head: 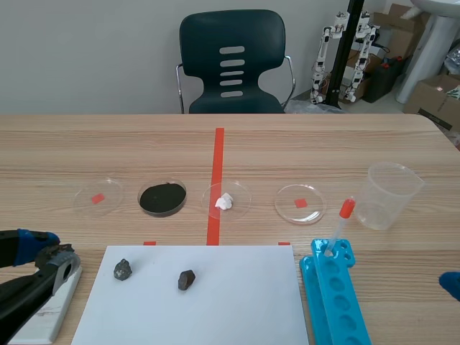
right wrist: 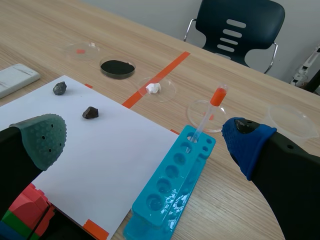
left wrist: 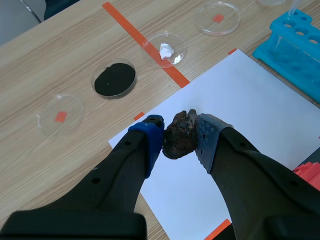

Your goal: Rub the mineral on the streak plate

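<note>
Gripping one mineral [left wrist: 178, 144], left pincer [left wrist: 180, 134] hovers; right pincer [right wrist: 145, 137] gapes; two minerals [head: 123, 269] [head: 187, 279] on paper [head: 237, 298].

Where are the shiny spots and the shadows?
Scene view: grey rock and brown rock cast small soft shadows on the white paper. Left wrist view: light glints on the dish with the white lump. Right wrist view: the blue rack shows bright reflections.

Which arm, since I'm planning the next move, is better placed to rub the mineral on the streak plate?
Left. The left pincer is shut on a mineral at the streak plate; the right pincer is open, empty, over by the blue rack.
</note>
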You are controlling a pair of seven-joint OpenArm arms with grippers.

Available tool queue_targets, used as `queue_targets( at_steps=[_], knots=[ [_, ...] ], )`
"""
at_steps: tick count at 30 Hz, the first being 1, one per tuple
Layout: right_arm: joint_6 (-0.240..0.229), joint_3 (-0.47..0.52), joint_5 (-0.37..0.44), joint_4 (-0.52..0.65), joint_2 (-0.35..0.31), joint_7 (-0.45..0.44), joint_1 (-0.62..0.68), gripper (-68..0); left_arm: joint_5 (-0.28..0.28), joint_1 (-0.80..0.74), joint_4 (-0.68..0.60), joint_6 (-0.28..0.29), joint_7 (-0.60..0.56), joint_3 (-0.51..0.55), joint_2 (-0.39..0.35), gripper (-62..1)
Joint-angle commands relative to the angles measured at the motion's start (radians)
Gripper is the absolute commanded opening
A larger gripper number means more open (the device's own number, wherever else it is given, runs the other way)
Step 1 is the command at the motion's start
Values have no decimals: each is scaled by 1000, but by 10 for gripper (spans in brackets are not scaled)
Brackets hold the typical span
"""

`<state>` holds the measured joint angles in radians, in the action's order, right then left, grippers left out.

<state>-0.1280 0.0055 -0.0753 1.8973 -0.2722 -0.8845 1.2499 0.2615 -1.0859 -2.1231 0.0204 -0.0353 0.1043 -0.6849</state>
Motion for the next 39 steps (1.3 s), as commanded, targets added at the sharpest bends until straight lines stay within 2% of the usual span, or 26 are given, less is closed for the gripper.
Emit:
queue_targets(
  at_steps=[1, 18, 21, 23, 27, 34, 36, 39],
  knots=[
    [0, 6, 7, 21, -2, -14, -4, 4, 3, 0, -18, -2, -17, -5, -2, -493],
    [0, 6, 7, 21, -2, -14, -4, 4, 3, 0, -18, -2, -16, -5, -2, -493],
    [0, 6, 7, 21, -2, -14, -4, 4, 6, 3, -18, -2, 24, -5, -2, -493],
    [0, 6, 7, 21, -2, -14, -4, 4, 24, 9, -18, -3, 73, -5, -2, -493],
    [0, 6, 7, 21, -2, -15, -4, 4, 108, 41, -18, -3, 211, -5, -2, -493],
    [0, 6, 7, 21, -2, -15, -4, 4, 253, 232, 0, -11, 598, -5, 56, -493],
    [0, 6, 7, 21, -2, -15, -4, 4, 278, 296, 20, -50, 693, -5, 81, -493],
    [0, 6, 7, 21, -2, -15, -4, 4, 278, 394, 74, -98, 830, -5, 119, -493]
  ],
)
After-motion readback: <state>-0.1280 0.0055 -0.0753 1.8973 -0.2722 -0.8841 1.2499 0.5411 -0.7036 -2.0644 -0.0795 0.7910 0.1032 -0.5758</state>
